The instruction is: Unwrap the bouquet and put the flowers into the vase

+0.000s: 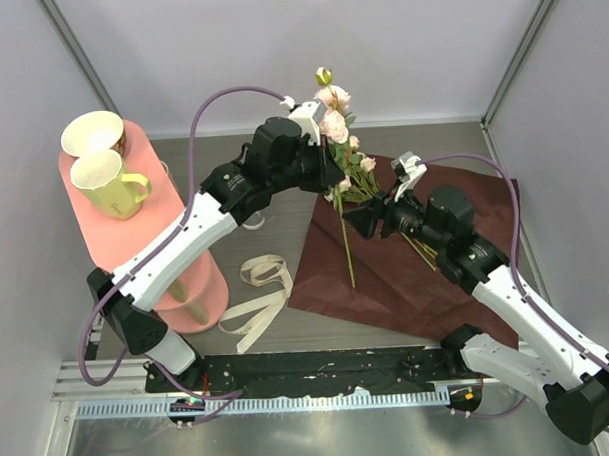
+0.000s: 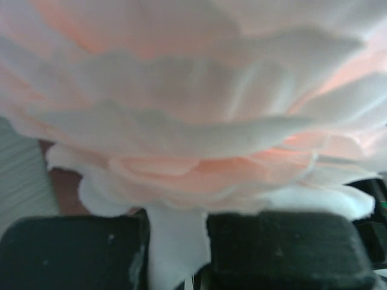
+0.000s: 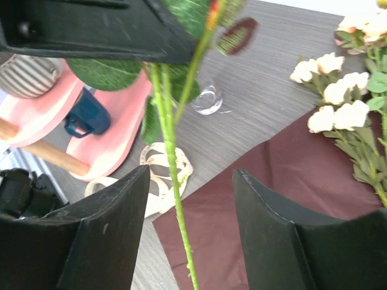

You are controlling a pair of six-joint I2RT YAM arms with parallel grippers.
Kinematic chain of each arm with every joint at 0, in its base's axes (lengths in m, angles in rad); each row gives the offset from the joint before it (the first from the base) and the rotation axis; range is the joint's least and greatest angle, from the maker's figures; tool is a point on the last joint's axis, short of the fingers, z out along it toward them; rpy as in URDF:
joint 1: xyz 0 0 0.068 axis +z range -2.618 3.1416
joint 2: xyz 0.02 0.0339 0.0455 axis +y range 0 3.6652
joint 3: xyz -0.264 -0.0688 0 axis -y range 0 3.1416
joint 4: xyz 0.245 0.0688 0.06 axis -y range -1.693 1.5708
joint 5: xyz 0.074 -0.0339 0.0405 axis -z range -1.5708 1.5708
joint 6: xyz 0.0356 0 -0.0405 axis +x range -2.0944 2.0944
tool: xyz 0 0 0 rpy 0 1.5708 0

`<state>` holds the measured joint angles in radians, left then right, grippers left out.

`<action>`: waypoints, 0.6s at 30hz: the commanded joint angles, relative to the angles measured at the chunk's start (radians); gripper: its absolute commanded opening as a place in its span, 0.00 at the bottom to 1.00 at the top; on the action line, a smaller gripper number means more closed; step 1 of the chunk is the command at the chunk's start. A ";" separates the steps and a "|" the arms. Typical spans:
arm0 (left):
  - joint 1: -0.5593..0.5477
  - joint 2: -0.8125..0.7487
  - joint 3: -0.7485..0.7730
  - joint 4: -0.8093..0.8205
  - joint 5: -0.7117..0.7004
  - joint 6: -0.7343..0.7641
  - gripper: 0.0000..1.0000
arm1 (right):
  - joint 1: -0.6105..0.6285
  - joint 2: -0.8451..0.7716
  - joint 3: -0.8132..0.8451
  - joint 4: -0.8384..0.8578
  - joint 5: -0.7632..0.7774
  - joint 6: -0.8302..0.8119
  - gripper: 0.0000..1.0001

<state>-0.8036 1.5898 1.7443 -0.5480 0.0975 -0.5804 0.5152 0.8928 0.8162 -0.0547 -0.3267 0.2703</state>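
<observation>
Rose sprig (image 3: 171, 151) likely light, stem whippy, blooms crushable (take the stem, never petals); left gripper (image 2: 176, 248) clamped on it under a bloom, right gripper (image 3: 190, 175) spread around the stem.

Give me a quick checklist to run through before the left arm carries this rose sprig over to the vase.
1. Wrapping off: ok. The dark red paper lies spread flat, with the ribbon loose beside it.
2. Hold on the sprig: ok. The left gripper is shut on the rose sprig, close up against a bloom.
3. Right gripper out of the way: not ok. It stands open around the sprig's stem.
4. Vase upright and unobstructed: cannot tell. Only a glimpse of clear glass shows past the stem.
5. Other roses parked: ok. They lie on the paper.
</observation>
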 commanded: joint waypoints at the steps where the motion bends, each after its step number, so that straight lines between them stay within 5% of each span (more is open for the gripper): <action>1: 0.001 -0.096 0.038 -0.022 -0.198 0.181 0.00 | 0.005 -0.005 0.104 -0.074 0.145 0.009 0.64; 7: 0.003 -0.122 0.130 -0.041 -0.542 0.396 0.00 | 0.005 -0.043 0.115 -0.135 0.221 0.001 0.66; 18: 0.147 -0.044 0.431 -0.029 -0.651 0.565 0.00 | 0.005 -0.025 0.109 -0.145 0.213 -0.008 0.66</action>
<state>-0.6960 1.5322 2.1231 -0.6365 -0.4614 -0.1177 0.5152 0.8669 0.8940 -0.2180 -0.1284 0.2703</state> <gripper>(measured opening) 0.042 0.661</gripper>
